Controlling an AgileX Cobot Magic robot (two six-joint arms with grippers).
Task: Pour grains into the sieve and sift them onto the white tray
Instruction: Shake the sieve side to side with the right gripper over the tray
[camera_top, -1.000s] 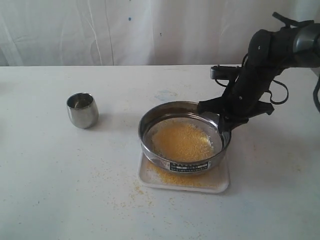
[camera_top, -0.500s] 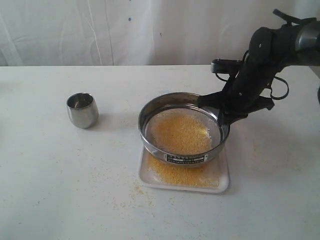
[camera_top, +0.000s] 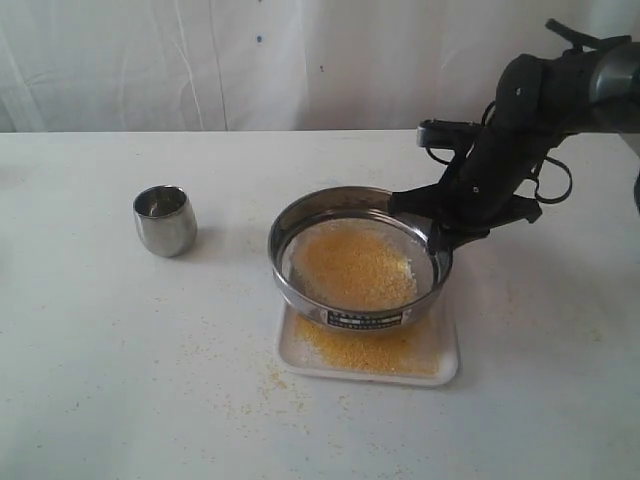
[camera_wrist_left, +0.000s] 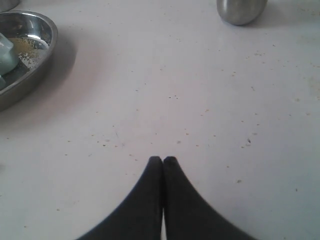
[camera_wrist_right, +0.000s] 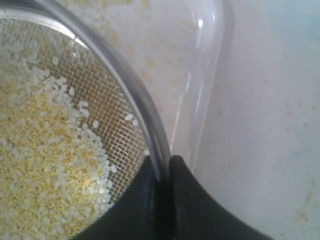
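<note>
White tabletop (camera_top: 100, 380) — faintly speckled, pale draped curtain (camera_top: 150, 60) behind

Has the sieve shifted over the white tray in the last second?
Yes. The sieve has slid away from the camera and a little left over the white tray, baring more grains along the tray's near side.

Soft, even light, slightly washed out.
The white bench (camera_top: 100, 380) reads bright, low in contrast; shadows beside the steel cup (camera_top: 164, 220) and the sieve (camera_top: 300, 298) are faint and soft-edged. A small glare spot sits on the white tray (camera_wrist_right: 200, 75) in the right wrist view, where the right claw (camera_wrist_right: 161, 161) blurs.
</note>
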